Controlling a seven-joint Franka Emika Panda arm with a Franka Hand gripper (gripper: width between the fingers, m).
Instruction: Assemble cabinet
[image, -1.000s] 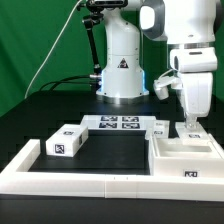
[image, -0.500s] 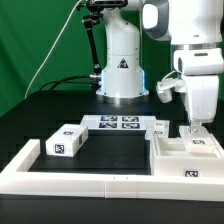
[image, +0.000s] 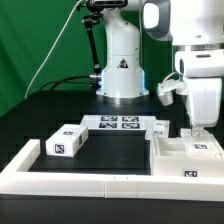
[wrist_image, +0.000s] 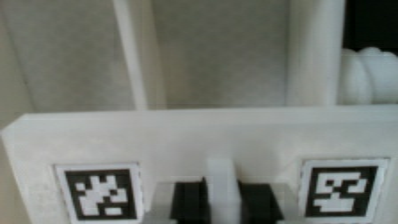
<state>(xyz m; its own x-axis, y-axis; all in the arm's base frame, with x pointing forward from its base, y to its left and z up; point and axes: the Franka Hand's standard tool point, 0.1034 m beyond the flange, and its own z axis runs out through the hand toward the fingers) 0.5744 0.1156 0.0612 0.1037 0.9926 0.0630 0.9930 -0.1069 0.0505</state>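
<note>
The matte white boxy cabinet (image: 186, 158) sat on the black worktop (image: 110, 160) at the exterior view's right. The tool (wrist_image: 217, 200) pinched the thin white rib (wrist_image: 217, 172) of a separate panel. I think grabbing was done; next, release it gently.

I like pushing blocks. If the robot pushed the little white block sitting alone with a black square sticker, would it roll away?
Probably not: the little white block has flat faces and square corners, so it should slide, not roll. It sits low and wide on the black table, so tipping seems unlikely.
</note>
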